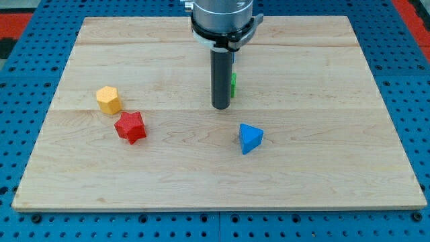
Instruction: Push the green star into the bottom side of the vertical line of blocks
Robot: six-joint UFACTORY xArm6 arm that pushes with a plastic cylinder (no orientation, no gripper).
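Note:
My tip rests on the wooden board near its middle. The green star is almost fully hidden behind the rod; only a thin green sliver shows at the rod's right edge, just above the tip. The vertical line of blocks stands at the view's top centre, hidden behind the rod and the arm's head; only a sliver of blue shows there.
A yellow hexagonal block and a red star lie at the view's left. A blue triangular block lies below and right of my tip. The board sits on a blue perforated table.

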